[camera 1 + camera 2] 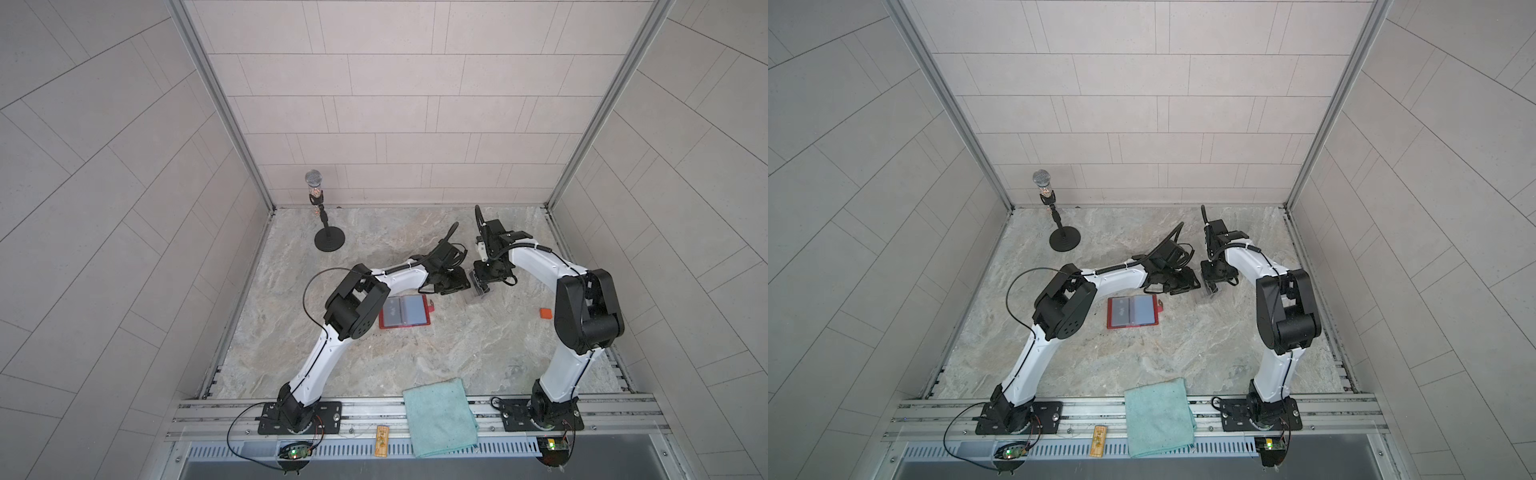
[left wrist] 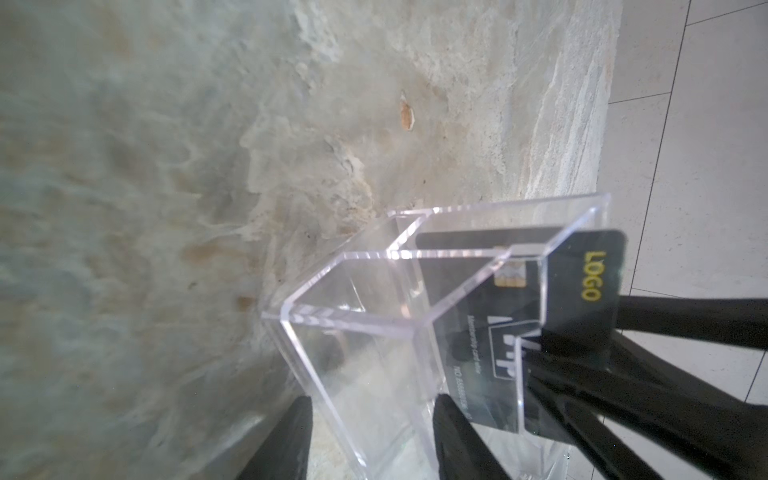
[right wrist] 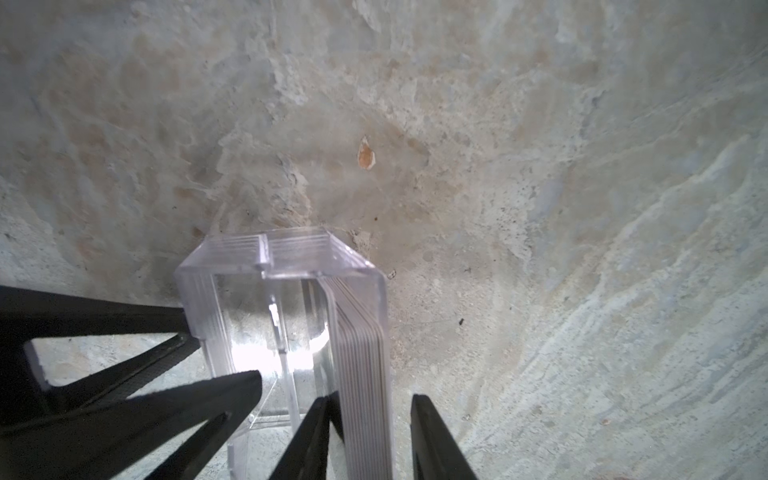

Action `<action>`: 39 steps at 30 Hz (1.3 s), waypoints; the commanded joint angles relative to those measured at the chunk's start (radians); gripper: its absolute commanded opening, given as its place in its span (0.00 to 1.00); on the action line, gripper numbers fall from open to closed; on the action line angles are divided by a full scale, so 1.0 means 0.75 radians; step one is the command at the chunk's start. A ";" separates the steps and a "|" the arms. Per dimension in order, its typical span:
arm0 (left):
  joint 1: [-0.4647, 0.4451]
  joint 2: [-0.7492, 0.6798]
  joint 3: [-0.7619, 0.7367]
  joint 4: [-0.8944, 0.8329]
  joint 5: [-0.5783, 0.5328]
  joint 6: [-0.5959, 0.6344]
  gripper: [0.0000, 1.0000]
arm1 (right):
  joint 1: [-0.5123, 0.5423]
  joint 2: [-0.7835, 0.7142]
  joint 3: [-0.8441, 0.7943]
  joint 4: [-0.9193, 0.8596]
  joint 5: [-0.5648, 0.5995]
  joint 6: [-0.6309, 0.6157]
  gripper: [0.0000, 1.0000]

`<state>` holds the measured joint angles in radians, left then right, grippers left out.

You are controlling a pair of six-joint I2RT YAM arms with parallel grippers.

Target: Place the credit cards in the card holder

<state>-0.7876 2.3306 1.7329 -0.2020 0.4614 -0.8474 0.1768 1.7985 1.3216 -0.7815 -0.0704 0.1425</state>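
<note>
The card holder (image 1: 405, 311) (image 1: 1133, 311) lies open and flat at about the middle of the counter (image 1: 374, 361), red cover down, clear sleeves up and its snap tab pointing toward the right edge. Just right of it stands a clear box (image 1: 474, 300) (image 1: 1207, 299), and both claws meet over it. The credit cards (image 3: 361, 365) stand on edge as a stack in one compartment of that box, against its outer wall. A black card (image 2: 582, 282) with yellow "LOGO" lettering faces the left wrist camera, one corner sticking out past the box. The right claw (image 3: 370, 400) (image 1: 483, 289) is set narrow with a finger on either side of the stack. One finger lies against the cards and a sliver of gap shows at the other, so I cannot tell whether it is pinching them. The left claw (image 2: 374, 400) (image 1: 466, 286) stands about half wide astride the box's empty compartment, one fingertip at the outer wall. Whether it is squeezing the box I cannot tell. A microphone (image 1: 328, 232) on a stand sits by the far left corner, and a teal cloth (image 1: 438, 415) hangs over the near edge.
</note>
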 commanded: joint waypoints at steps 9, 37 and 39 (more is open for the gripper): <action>0.008 0.025 -0.051 -0.120 -0.061 0.023 0.50 | -0.002 -0.091 0.023 -0.080 0.115 -0.005 0.40; 0.013 0.026 -0.048 -0.105 -0.031 0.021 0.49 | -0.003 -0.152 0.027 -0.108 0.079 -0.004 0.00; 0.014 0.026 -0.048 -0.100 -0.022 0.019 0.50 | -0.005 -0.159 0.026 -0.108 0.071 -0.003 0.00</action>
<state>-0.7856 2.3306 1.7325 -0.1989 0.4660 -0.8474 0.1879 1.7115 1.3293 -0.8333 -0.0853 0.1421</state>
